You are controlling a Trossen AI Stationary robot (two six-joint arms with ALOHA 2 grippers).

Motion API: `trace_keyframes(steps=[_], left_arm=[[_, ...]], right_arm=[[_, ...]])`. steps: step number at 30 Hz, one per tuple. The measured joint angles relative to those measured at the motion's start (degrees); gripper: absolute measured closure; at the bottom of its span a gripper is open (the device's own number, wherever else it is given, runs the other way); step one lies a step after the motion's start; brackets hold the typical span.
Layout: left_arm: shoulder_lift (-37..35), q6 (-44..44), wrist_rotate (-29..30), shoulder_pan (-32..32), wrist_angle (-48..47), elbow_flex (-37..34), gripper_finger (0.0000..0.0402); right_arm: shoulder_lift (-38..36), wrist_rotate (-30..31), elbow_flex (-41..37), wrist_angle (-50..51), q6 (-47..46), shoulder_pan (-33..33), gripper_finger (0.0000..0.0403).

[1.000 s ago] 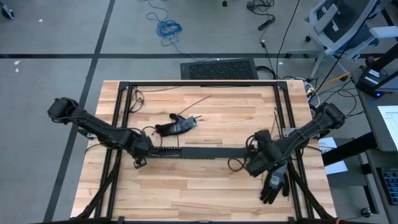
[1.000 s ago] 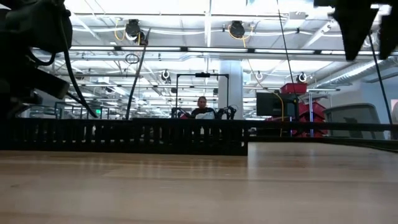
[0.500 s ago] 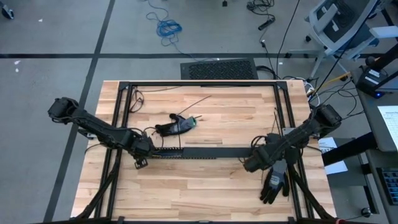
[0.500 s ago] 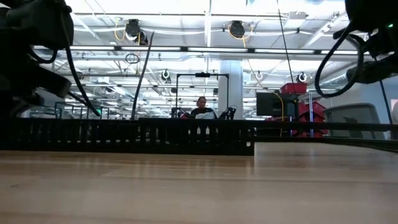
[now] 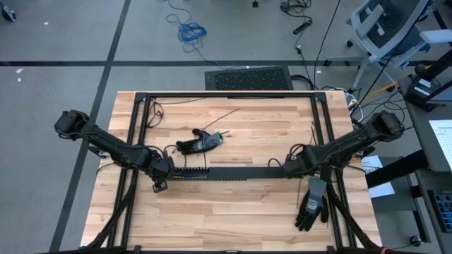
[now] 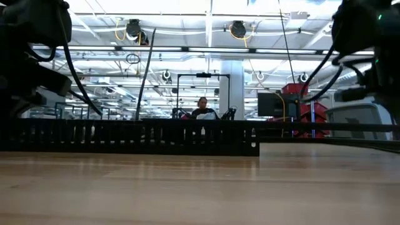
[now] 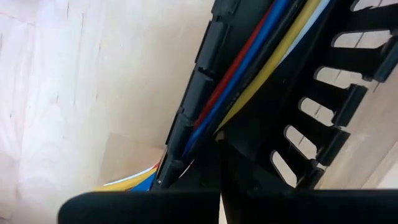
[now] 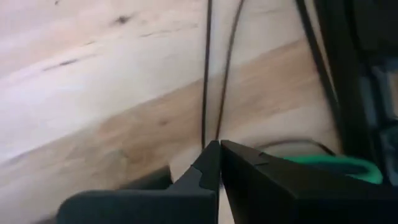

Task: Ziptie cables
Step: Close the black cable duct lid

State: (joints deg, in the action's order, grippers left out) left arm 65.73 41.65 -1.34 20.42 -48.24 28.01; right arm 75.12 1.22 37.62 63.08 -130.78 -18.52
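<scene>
Red, blue, yellow and white cables (image 7: 249,68) are seen in a black slotted duct (image 7: 323,118), just ahead of the black left gripper (image 7: 219,163). A green loop (image 8: 329,165) and thin black wires (image 8: 214,74) are shown beside the black right gripper (image 8: 220,163). Pale, streaked wood grain is shown on the table (image 5: 233,208). A black-and-grey glove (image 5: 311,206) lies near the right gripper.

two arms (image 5: 113,144), one slotted duct (image 5: 226,172), two gloves (image 5: 311,206)
</scene>
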Motion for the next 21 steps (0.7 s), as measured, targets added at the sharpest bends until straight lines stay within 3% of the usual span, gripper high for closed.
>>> trace_keyframes(steps=[12,21], left_arm=[[0.0,1.8,2.5,0.1,-0.1,0.0,0.0402],[0.0,4.6,2.9,0.1,1.6,0.0,0.0401]], right_arm=[[-3.6,0.6,-0.9,-2.5,4.5,0.0,0.0403],[-5.6,4.4,-1.0,-5.1,6.8,-0.1,0.0402]])
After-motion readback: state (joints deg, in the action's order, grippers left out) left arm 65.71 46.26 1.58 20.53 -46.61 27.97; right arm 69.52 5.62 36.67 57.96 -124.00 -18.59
